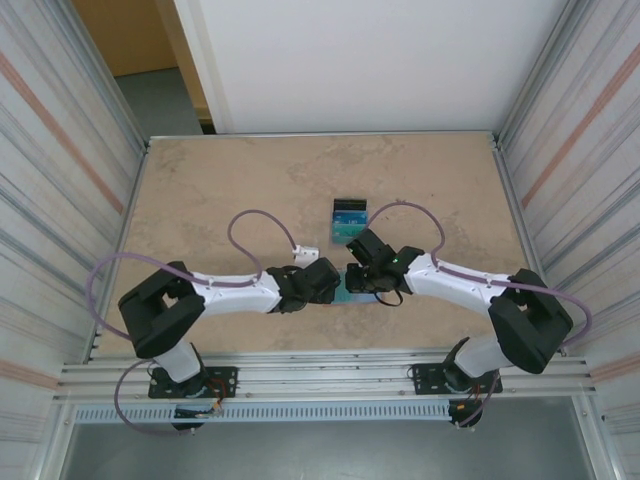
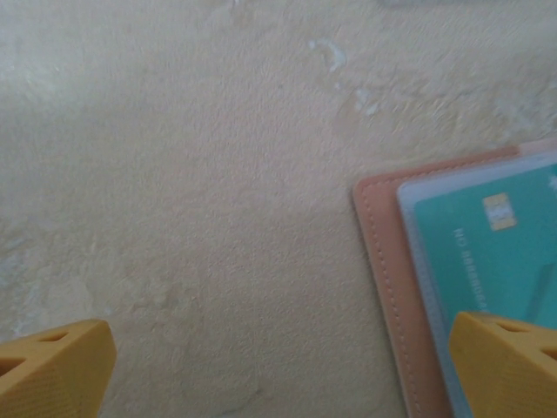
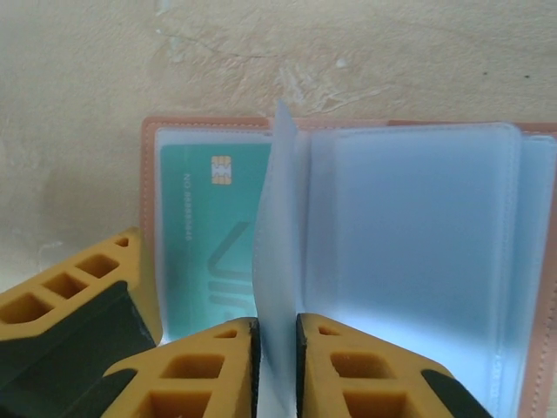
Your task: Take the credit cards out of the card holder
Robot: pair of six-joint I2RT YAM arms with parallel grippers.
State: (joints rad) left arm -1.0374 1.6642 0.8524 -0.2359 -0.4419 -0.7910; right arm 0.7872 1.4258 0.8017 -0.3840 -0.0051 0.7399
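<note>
From above, both arms reach toward the middle of the surface [image 1: 200,200], close to its near edge, and the left pincer [image 1: 335,283] and the right pincer [image 1: 352,280] almost meet there over the card holder [image 1: 352,297], of which only a teal part and a pale blue part can be seen under them. A little farther away stands a dark upright stand [image 1: 350,218] with blue and teal cards in it. In the left wrist view, the left pincer [image 2: 278,348] is wide open, with one yellow fingertip above the bare surface and the other above the card holder [image 2: 383,279], which lies open at the right with its pink leather edge showing. A teal credit card [image 2: 487,252] with a gold chip sits inside it under a clear cover. In the right wrist view, the right pincer [image 3: 277,326] is narrow and pinches a clear sleeve [image 3: 274,244] that stands up from the middle of the open card holder [image 3: 148,174]. The teal credit card [image 3: 209,235] is in the left panel of this view, and pale blue sleeves lie on the right. A third yellow finger [image 3: 70,296] stands at the near left, at the holder's left edge.
</note>
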